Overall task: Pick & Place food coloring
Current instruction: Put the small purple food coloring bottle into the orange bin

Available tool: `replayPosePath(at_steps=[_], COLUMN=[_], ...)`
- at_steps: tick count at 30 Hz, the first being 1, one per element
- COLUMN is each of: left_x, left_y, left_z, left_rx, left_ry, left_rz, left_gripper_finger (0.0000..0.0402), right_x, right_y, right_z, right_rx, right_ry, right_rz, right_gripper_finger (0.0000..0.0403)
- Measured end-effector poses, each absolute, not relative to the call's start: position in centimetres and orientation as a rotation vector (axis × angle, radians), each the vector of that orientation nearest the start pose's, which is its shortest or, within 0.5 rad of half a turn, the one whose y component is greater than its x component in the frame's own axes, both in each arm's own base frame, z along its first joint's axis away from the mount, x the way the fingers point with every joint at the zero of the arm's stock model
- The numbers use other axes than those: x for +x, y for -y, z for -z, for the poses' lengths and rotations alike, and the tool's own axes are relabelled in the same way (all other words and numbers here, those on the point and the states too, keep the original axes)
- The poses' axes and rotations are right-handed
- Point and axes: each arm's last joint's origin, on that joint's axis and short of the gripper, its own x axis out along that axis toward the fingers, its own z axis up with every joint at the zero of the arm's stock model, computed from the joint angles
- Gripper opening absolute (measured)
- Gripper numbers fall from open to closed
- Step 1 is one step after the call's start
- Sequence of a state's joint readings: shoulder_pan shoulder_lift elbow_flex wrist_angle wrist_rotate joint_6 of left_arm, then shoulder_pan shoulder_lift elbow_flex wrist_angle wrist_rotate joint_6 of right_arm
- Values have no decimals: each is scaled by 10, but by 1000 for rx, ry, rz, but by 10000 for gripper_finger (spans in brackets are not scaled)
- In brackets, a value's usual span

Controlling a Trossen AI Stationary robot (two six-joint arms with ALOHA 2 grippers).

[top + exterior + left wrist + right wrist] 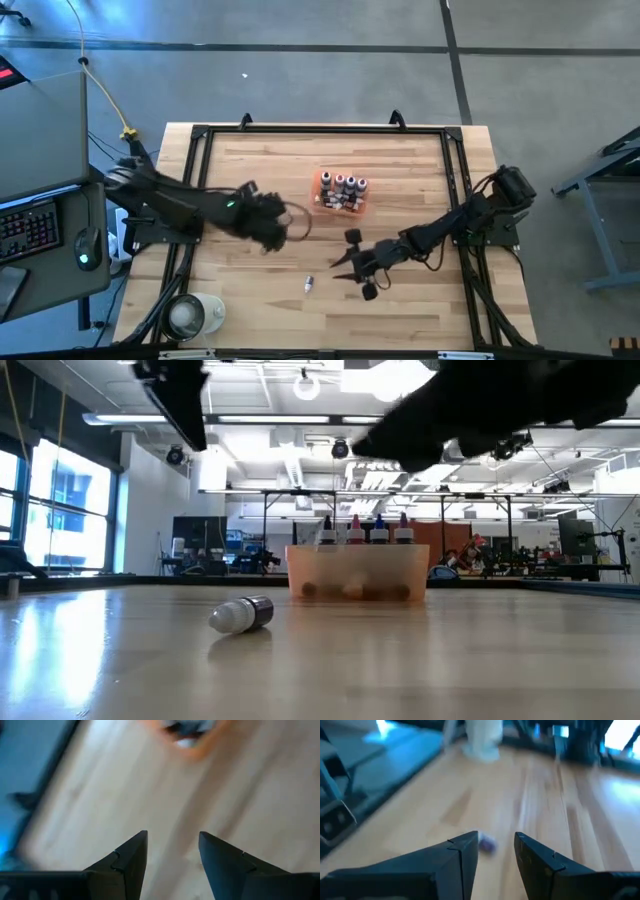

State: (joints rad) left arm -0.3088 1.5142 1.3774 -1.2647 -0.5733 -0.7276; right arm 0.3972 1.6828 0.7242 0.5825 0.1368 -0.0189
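Observation:
One food coloring bottle (309,285) lies on its side on the table, whitish with a dark label; the low view shows the bottle (242,614) resting along its body. Several more bottles (345,186) stand upright in the small orange tray (322,200). My right gripper (342,268) is open, hovering just right of the lying bottle, which the right wrist view shows as a small bottle (486,844) ahead of its fingers. My left gripper (290,222) is open too, left of the tray, above bare wood; the tray (200,747) shows blurred in its wrist view.
A larger white round cup (186,314) stands at the table's near left corner. A black frame (320,130) runs around the tabletop. Bare wood lies between the lying bottle and the near edge, and right of the tray.

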Motion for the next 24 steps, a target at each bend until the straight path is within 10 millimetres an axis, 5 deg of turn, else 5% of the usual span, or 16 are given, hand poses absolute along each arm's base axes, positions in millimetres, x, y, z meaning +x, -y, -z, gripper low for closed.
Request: replayPosePath(at_steps=[8, 16, 24], left_x=[228, 224, 224], left_y=[96, 98, 99], left_z=[-266, -263, -262], left_rx=[-153, -168, -183], left_ry=[-857, -837, -856], left_rz=[-412, -391, -364], left_gripper_finger=[175, 175, 175], right_x=[335, 394, 408], right_y=[-140, -144, -117], right_z=[-144, -117, -113], right_rx=[-169, -188, -212], right_ry=[-79, -271, -400], right_rz=[-423, -559, -553], right_gripper_finger=[121, 121, 121])
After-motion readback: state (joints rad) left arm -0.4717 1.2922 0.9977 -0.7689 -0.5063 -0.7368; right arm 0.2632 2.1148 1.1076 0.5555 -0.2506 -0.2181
